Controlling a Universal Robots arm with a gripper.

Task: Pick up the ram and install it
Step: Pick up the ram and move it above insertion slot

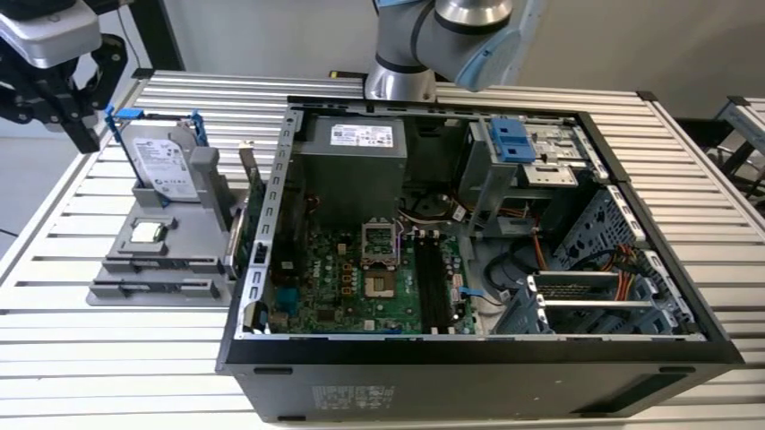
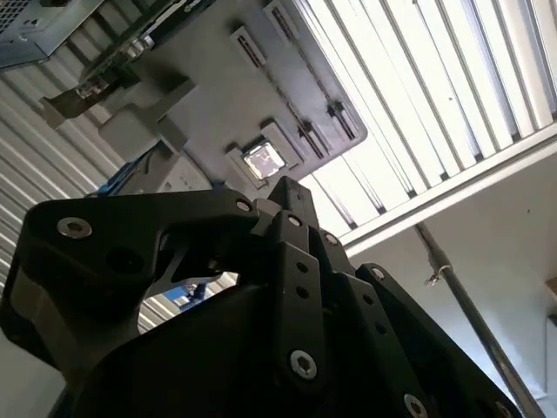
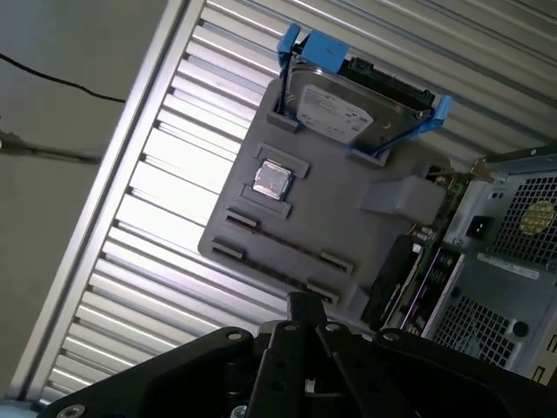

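Apparently the claw [image 3: 305,305] is closed on nothing, above the grey holder [image 3: 331,213]. A dark board on edge, likely an expansion card, stands at the holder's side toward the computer case [image 3: 509,235]. Farther along the holder sit a square chip [image 3: 271,178] and a hard drive [image 3: 348,113].

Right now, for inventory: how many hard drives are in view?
1: the hard drive stands on the grey holder, beside the computer case on the exterior view's left. More may hide inside it.

Matt grey plastic holder [image 3: 339,218], shiny ribbed metal table [image 1: 107,358], matt black pincer [image 2: 287,192]
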